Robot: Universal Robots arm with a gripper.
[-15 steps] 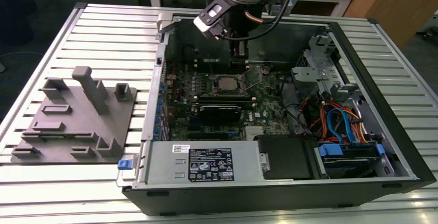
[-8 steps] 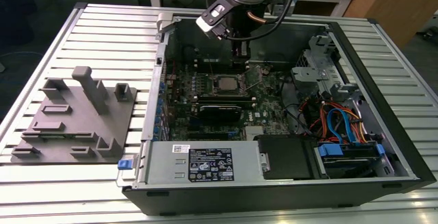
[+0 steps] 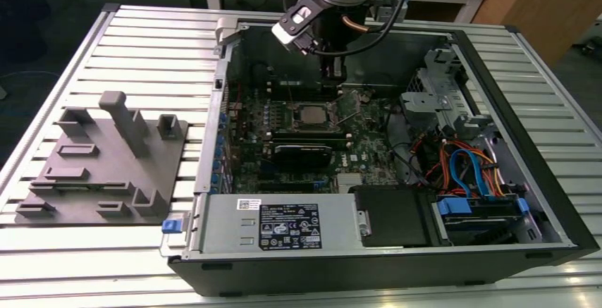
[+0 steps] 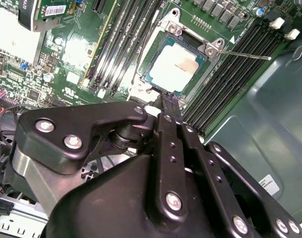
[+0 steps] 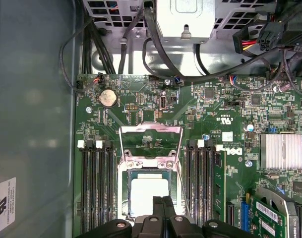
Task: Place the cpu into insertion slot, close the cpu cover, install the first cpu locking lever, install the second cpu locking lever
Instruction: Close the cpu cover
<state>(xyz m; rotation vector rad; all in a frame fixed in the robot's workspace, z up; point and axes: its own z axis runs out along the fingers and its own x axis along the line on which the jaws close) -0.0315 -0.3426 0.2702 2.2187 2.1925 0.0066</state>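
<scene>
The cpu (image 5: pixel 150 192) lies in the insertion slot (image 5: pixel 125 198) of the green motherboard; its silver top also shows in the second wrist view (image 4: pixel 174 67) and in the exterior view (image 3: pixel 309 115). The cpu cover (image 5: pixel 151 129), a thin silvery frame, stands swung open at its hinge on the slot's side away from my gripper. Two thin wire locking levers (image 4: pixel 246 54) (image 5: pixel 183 191) stick up loose beside the slot. My gripper (image 5: pixel 163 202) (image 4: pixel 170 101) (image 3: pixel 331 75) hovers at the near edge of the slot, its black fingers pressed together with nothing between them.
Black memory slots (image 5: pixel 93 191) (image 5: pixel 203 186) flank the socket closely. A silver heatsink (image 5: pixel 281 151), cable bundles (image 5: pixel 155 44) and the case wall (image 5: pixel 31 124) surround the board. Outside the case, a grey fixture block (image 3: pixel 103 160) sits at the exterior view's left.
</scene>
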